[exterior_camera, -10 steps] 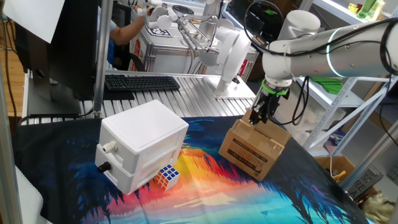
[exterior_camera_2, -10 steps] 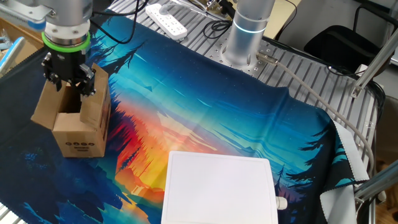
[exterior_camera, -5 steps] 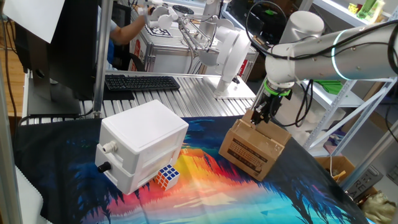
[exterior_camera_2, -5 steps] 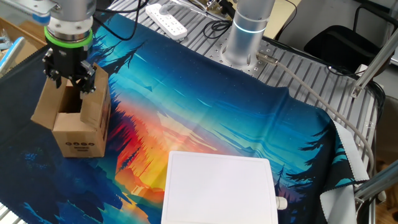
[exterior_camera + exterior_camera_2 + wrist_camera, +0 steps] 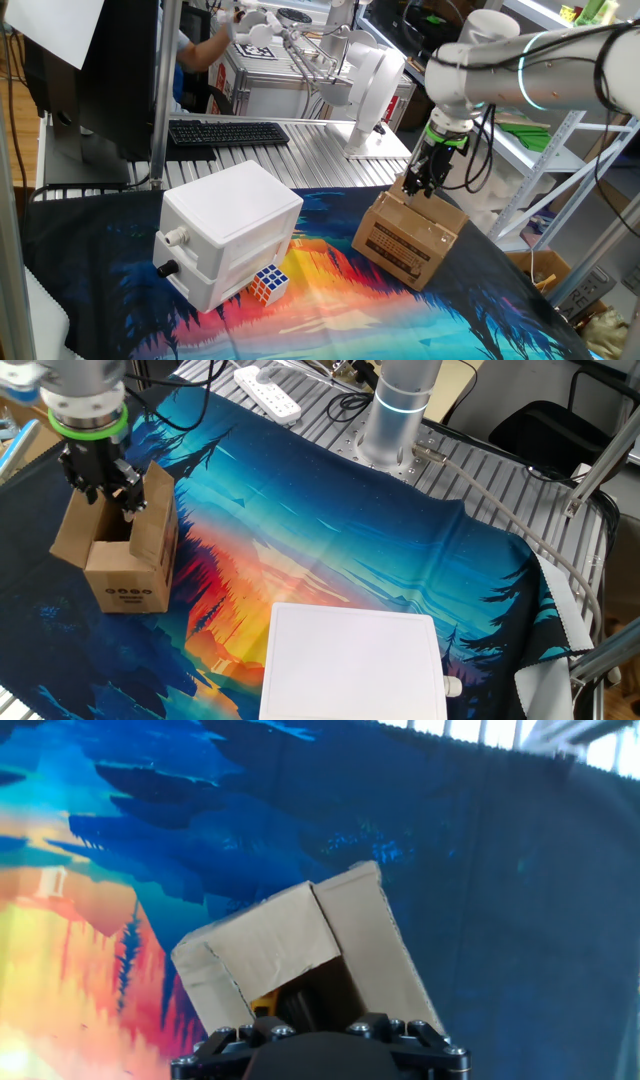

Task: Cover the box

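Note:
The box (image 5: 410,240) is a small brown cardboard carton with black print on its side, standing on the colourful cloth. Its top is open, and one flap (image 5: 157,500) stands upright while another (image 5: 72,530) leans outward. My gripper (image 5: 420,186) hangs just above the open top, beside the upright flap, and its dark fingers (image 5: 124,498) stand apart with nothing between them. In the hand view the box (image 5: 290,945) lies straight below, with two flaps spread and something yellow inside. Only the gripper's body shows at that view's bottom edge.
A larger white plastic box (image 5: 230,230) with knobs stands on the cloth, with a Rubik's cube (image 5: 270,283) against its front. The arm's base (image 5: 395,410) and a power strip (image 5: 268,390) are on the metal table. A keyboard (image 5: 228,132) lies further back.
The gripper has hardly moved and is still beside the upright flap. The box and its flaps have not moved.

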Robot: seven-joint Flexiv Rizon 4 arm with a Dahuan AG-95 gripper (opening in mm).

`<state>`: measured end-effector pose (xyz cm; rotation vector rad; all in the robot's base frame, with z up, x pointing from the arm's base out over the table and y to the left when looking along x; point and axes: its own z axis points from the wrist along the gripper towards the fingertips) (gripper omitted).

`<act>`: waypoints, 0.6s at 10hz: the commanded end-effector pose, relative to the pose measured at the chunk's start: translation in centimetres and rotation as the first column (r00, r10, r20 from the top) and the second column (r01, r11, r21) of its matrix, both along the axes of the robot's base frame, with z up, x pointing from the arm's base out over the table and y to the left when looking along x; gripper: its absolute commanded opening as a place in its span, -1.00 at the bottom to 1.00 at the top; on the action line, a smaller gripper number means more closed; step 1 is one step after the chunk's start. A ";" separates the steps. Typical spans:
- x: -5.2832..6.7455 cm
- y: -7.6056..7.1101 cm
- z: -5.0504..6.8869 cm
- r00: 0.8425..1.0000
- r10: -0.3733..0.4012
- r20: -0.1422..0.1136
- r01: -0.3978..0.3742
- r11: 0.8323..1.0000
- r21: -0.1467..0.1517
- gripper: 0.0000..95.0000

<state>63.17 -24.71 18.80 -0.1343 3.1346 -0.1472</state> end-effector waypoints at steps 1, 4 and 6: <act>0.0 0.1 0.0 0.996 -0.090 -0.028 0.091 0.995 0.036 0.20; 0.0 0.1 0.0 0.997 -0.075 -0.034 0.077 0.996 0.041 0.20; 0.0 0.1 0.0 0.998 -0.039 -0.048 0.041 0.998 0.047 0.20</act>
